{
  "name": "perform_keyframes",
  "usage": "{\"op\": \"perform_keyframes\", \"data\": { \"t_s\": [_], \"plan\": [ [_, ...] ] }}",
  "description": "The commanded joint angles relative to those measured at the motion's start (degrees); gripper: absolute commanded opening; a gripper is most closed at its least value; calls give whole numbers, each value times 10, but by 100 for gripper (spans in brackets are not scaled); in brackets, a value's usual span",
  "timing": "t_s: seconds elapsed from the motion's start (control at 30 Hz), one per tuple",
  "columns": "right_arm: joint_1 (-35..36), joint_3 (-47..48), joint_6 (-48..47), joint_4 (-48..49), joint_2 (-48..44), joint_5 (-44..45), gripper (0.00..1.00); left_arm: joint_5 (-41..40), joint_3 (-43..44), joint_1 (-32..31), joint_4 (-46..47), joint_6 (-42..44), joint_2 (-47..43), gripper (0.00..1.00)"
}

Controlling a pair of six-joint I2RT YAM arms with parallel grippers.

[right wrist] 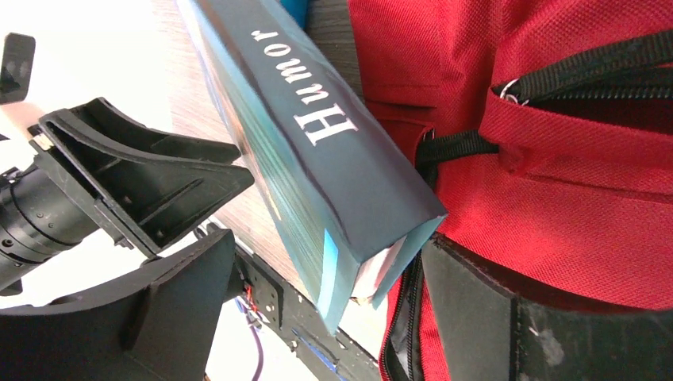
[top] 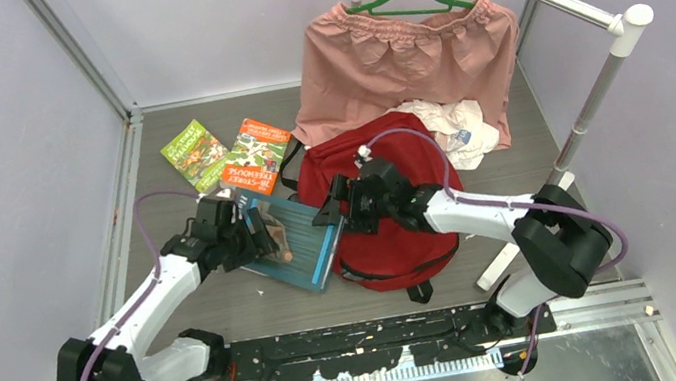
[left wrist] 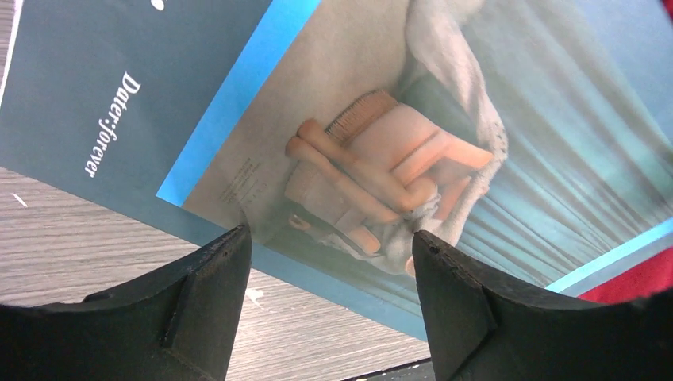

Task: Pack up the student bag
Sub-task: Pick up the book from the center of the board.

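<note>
My left gripper (left wrist: 329,238) and right gripper (right wrist: 329,246) are both released, so a clumsy nudge could slide the blue book (top: 296,237) off the student bag (top: 390,259) onto the bench (top: 230,308).

a soft dark-red fabric backpack (top: 391,233) lies on the grey wood-grain table (top: 231,313). a flat teal-covered book (top: 307,248) rests against the backpack's left side. the left gripper (top: 265,237) is over the book, and the right gripper (top: 330,212) is at the backpack's left edge. behind them lie a green paperback (top: 194,154) and an orange paperback (top: 254,155), a pink garment (top: 396,65) on a green hanger (top: 409,0), and a crumpled white cloth (top: 451,128).
</note>
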Motion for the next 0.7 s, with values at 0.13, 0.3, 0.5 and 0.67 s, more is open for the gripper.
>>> {"op": "perform_keyframes", "data": {
  "t_s": [0.13, 0.3, 0.5, 0.67],
  "plan": [
    [3, -16, -3, 36, -69, -21, 93, -5, 11, 3, -16, 12, -63, 75],
    [5, -25, -12, 37, -102, -26, 93, -31, 29, 3, -44, 19, -90, 76],
    [6, -43, -28, 14, -123, -6, 93, -92, 48, 5, -94, 17, -83, 78],
    [6, -68, -14, 12, -118, -6, 93, -97, 58, 7, -111, 8, -71, 78]
  ]
}}
